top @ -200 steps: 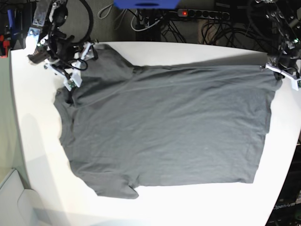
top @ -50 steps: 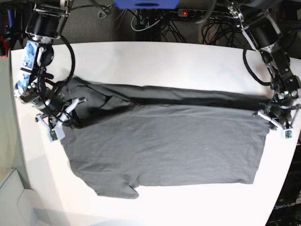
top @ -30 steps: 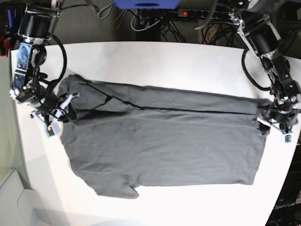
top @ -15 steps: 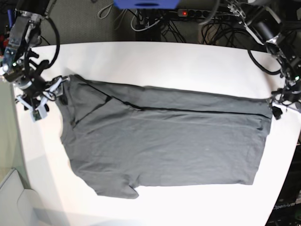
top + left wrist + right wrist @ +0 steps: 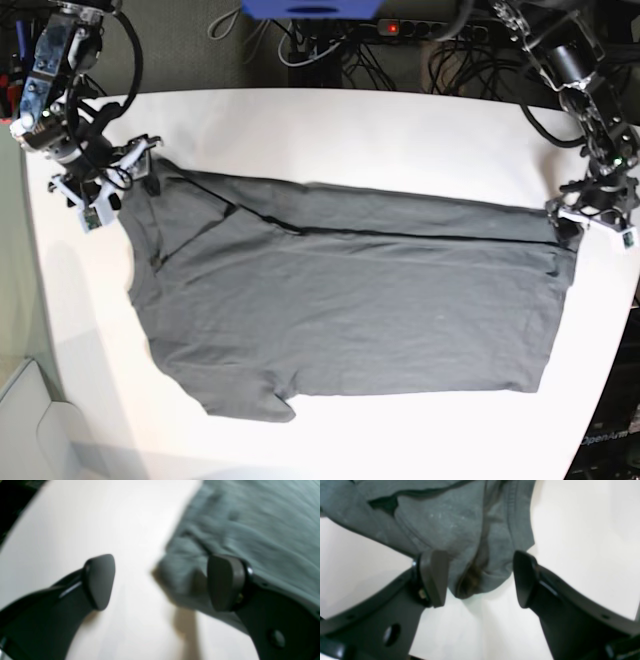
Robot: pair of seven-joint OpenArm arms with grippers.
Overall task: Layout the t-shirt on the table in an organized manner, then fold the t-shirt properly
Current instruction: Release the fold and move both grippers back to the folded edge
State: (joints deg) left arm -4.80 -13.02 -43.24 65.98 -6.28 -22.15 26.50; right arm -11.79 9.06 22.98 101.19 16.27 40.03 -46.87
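Flanking t-shirt (image 5: 350,290) edges, both grippers agape

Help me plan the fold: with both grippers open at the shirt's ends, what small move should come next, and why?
Probably bring both grippers onto the shirt's far corners and close them to grip it. The left gripper and right gripper stand open, holding nothing, and the t-shirt lies on the table with its far edge folded over. Its near sleeve is unfolded.

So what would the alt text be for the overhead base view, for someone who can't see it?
A dark grey t-shirt lies on a white table, its far edge folded over. Two robot grippers, right and left, sit open at its ends.
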